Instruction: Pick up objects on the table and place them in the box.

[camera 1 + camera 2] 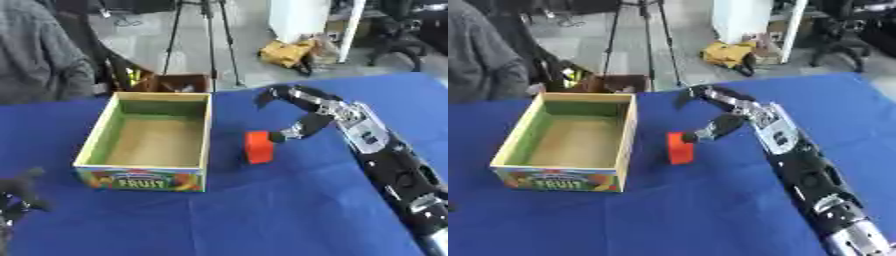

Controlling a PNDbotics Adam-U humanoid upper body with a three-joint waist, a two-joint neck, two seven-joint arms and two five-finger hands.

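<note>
- Left hand (17, 196): idle, lower-left corner, fingers relaxed.
- Right hand (306, 112): spread, thumb tip at red block (258, 147); no pinch yet.
- Block: on blue tablecloth (262, 210), just right of empty fruit box (203, 150).
- Step: reach/grasp; next: close on block, lift over box wall.

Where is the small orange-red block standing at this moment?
The small orange-red block stands on the blue tablecloth near the middle of both eye views, just right of the open cardboard fruit box, with the right hand close beside it.

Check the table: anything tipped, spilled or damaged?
Nothing stands out. The box sits upright and empty, the red block stands beside it, and the right hand is at the block, fingers arched above.
</note>
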